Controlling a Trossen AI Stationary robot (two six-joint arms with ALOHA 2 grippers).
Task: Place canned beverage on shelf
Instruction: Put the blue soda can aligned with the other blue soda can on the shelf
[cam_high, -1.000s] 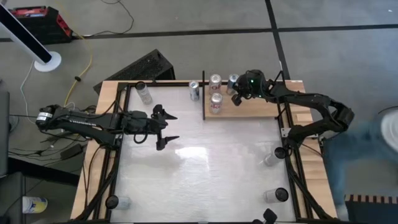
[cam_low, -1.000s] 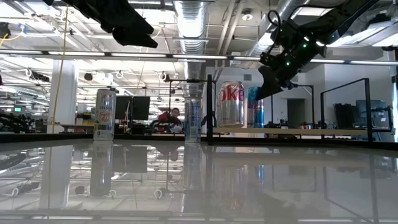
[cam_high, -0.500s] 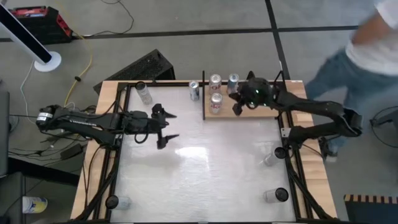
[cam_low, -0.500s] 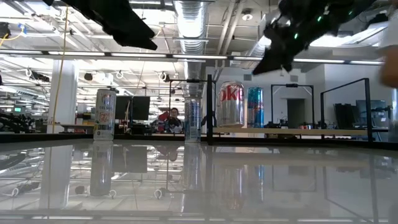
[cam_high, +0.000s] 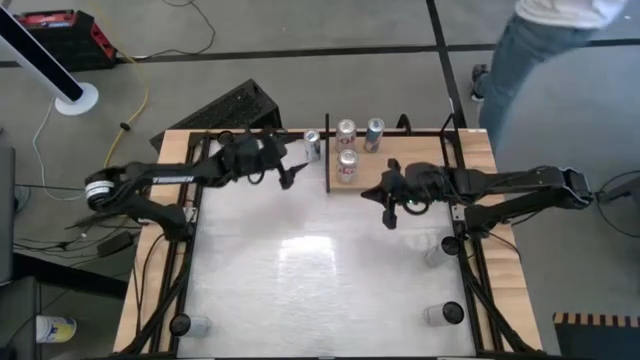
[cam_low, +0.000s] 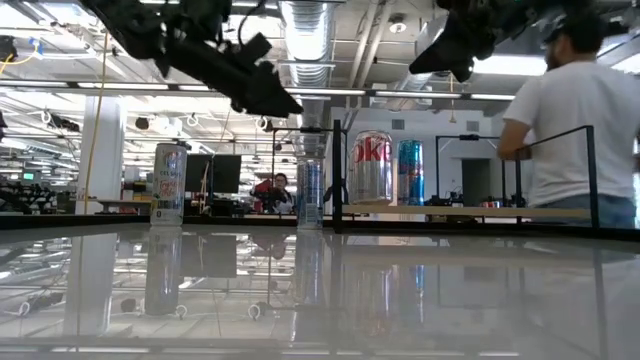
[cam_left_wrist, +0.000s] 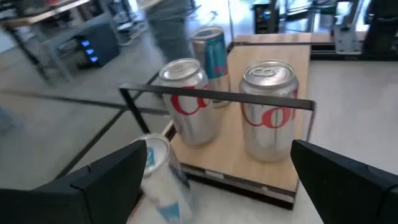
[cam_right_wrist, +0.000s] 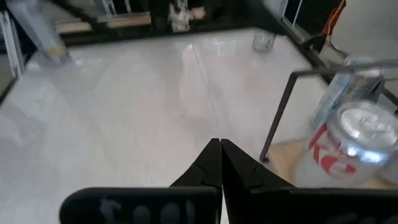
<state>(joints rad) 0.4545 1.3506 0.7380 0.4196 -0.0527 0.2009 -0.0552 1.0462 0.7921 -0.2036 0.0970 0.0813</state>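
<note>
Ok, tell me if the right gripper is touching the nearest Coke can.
Apart. In the right wrist view the shut right gripper points over bare tabletop, with the Coke can off to one side, clear space between.

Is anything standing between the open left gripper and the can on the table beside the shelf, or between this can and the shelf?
Nothing visible stands between the left gripper and the can. Between the can and the shelf stands the shelf's black rail, with two red-lettered cans just behind it.

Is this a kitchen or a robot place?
Probably a robot lab, not a kitchen. Two robot arms work over a white table, bare pipes run along the ceiling, and computer screens fill the big room behind.
</note>
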